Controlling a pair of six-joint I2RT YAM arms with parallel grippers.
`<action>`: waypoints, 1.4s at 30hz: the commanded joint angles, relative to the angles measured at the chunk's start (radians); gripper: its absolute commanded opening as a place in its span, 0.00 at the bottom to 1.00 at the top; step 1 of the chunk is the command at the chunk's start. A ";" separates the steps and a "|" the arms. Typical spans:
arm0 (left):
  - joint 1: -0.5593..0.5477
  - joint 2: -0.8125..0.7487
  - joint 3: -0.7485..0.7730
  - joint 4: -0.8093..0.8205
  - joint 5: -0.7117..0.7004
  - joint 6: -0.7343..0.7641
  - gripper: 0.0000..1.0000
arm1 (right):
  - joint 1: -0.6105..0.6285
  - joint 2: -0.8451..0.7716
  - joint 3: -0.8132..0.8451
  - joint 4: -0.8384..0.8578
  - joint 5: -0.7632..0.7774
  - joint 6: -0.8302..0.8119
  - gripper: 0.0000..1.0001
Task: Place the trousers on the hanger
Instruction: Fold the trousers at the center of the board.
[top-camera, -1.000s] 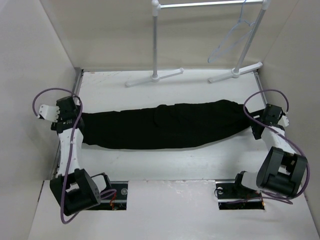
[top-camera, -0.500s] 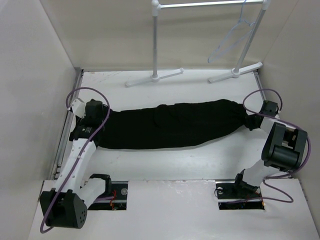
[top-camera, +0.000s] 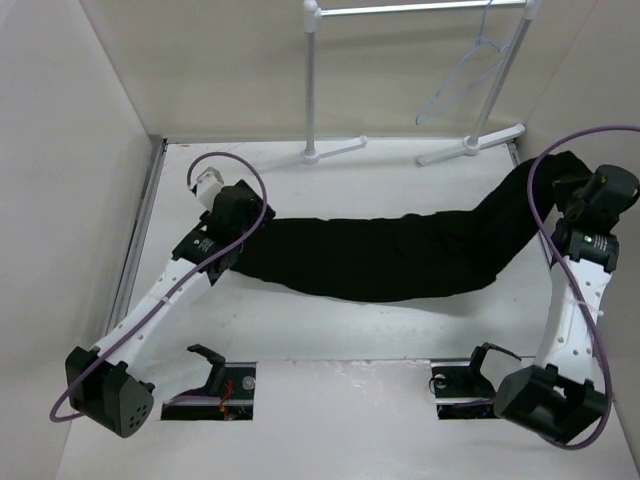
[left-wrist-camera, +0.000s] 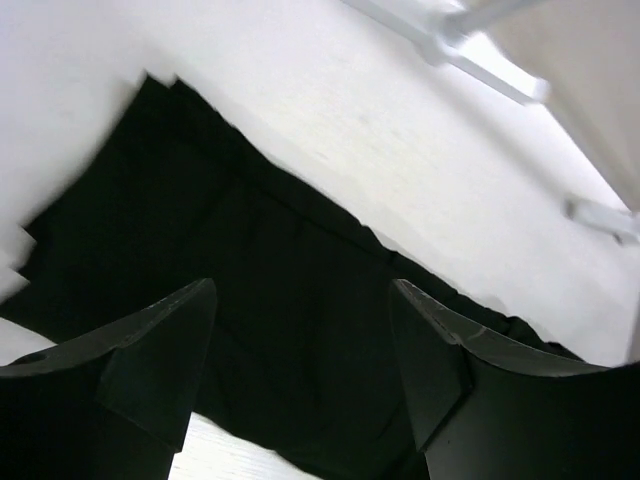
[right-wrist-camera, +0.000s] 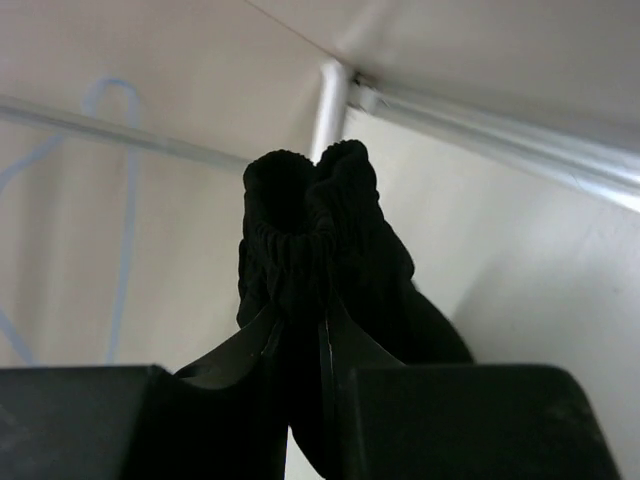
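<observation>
Black long fabric trousers (top-camera: 380, 262) stretch from 9 to 3 o'clock; I see my right claw (right-wrist-camera: 302, 322) pinching their gathered end, my left claw (left-wrist-camera: 302, 295) spread above them.

This is a robot lab, set up as a small test box. A flat white table (top-camera: 400, 335) sits inside plain pale walls (top-camera: 60, 150) that close it in on the left, the right and the back. Two white and black robot arms are bolted to the near edge of the table, the left arm (top-camera: 165, 295) and the right arm (top-camera: 578, 300). A long purple cable (top-camera: 600, 129) loops off each one. At the back stands a white clothes rack with a metal rail (top-camera: 311, 80). A thin pale see-through triangle clothes hanger (top-camera: 447, 84) hangs from the rail. One camera looks down on it all from above.
</observation>
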 joint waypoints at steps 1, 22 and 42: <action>-0.074 0.001 0.098 -0.014 -0.054 0.002 0.68 | 0.060 -0.030 0.091 -0.067 0.021 -0.097 0.11; 0.327 -0.320 -0.086 -0.101 0.131 0.007 0.69 | 1.480 0.781 0.646 -0.156 0.467 0.002 0.52; 0.133 0.136 -0.048 0.072 0.300 0.086 0.54 | 1.214 0.193 -0.102 0.087 0.130 -0.030 0.31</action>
